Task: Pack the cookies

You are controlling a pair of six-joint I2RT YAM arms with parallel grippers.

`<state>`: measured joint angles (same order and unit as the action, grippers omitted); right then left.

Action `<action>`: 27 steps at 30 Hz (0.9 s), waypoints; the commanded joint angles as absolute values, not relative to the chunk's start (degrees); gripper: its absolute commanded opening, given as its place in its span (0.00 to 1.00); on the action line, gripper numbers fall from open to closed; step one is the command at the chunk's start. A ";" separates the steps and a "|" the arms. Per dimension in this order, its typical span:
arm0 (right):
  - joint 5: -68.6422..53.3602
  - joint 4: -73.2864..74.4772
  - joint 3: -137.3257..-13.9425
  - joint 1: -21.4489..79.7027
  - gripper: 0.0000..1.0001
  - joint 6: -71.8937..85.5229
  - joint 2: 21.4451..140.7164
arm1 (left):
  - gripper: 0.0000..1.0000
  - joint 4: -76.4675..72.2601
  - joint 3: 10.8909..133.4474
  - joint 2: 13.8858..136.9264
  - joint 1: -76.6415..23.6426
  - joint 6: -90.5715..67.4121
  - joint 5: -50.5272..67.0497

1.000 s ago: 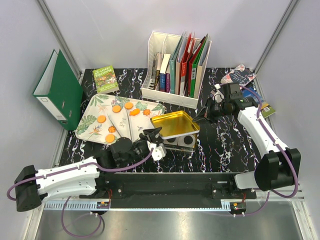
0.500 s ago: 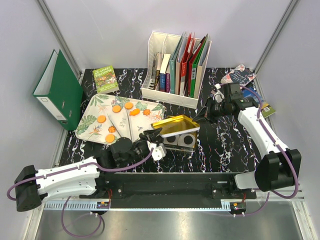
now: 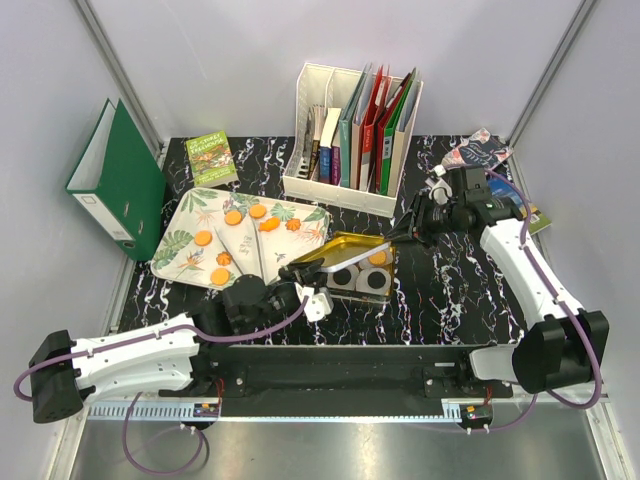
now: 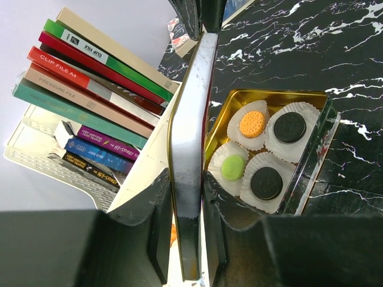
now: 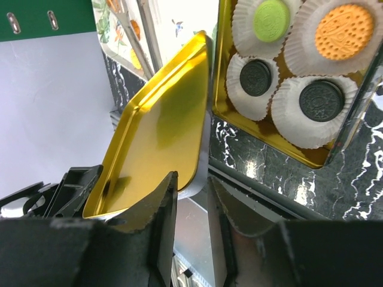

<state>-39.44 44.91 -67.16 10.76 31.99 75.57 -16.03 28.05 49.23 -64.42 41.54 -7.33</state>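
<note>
The cookies are small flat discs. Several orange ones (image 3: pixel 258 211) lie on the leaf-print tray (image 3: pixel 185 245). In the open gold tin (image 3: pixel 383 290), one orange (image 4: pixel 252 124), one green (image 4: pixel 233 167) and two black cookies (image 4: pixel 289 127) sit in white paper cups; they also show in the right wrist view (image 5: pixel 321 100). The gold lid (image 3: pixel 345 252) stands tilted over the tin. My left gripper (image 3: pixel 300 272) (image 4: pixel 187 185) is shut on the lid's near-left edge (image 4: pixel 188 131). My right gripper (image 3: pixel 398 235) (image 5: pixel 192 179) is opening at its far-right corner (image 5: pixel 161 131).
A white file holder (image 3: pixel 340 190) full of books stands behind the tin. A green binder (image 3: pixel 120 180) leans at the far left and a green book (image 3: pixel 211 158) lies behind the tray. Metal tongs (image 3: pixel 243 248) lie on the tray. Patterned booklets (image 3: pixel 480 150) lie at the back right.
The lid lay nearly flat above the tin a second ago; now it is tipped up steeply on edge and the cookies in the tin show. The right gripper has begun to open.
</note>
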 commanded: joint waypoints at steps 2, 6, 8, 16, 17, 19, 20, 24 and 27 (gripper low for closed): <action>-35.34 44.03 -69.96 10.99 0.34 31.99 72.51 | 0.22 -19.95 30.23 48.69 -64.25 40.69 -7.73; -32.70 44.03 -70.75 10.99 0.35 31.82 71.72 | 0.20 -19.60 30.85 48.87 -63.98 40.25 -7.21; -31.73 44.03 -71.01 10.99 0.35 31.82 71.54 | 0.19 -19.34 31.02 49.04 -63.90 40.08 -7.12; -19.97 44.03 -71.98 10.81 0.38 30.85 66.37 | 0.16 -18.81 31.90 48.87 -63.72 39.55 -7.12; -18.47 44.03 -71.98 10.90 0.38 30.76 65.57 | 0.16 -18.81 32.08 48.87 -63.72 39.38 -7.21; -14.08 43.51 -71.63 10.90 0.39 30.50 62.85 | 0.15 -18.90 32.96 48.96 -63.46 37.98 -7.21; -12.84 43.16 -71.28 10.90 0.39 30.50 61.88 | 0.15 -18.90 33.39 49.13 -63.46 37.10 -7.21; -9.32 40.09 -68.12 10.90 0.36 31.29 56.09 | 0.11 -17.06 37.86 50.27 -62.84 31.30 -6.42; -9.14 37.45 -63.04 10.81 0.36 34.09 52.92 | 0.00 -14.16 42.53 51.94 -62.67 25.68 -7.73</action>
<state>-13.34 42.06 -67.57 10.76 31.83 56.60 -13.02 34.76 50.68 -63.02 33.50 -7.25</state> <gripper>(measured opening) 0.365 0.233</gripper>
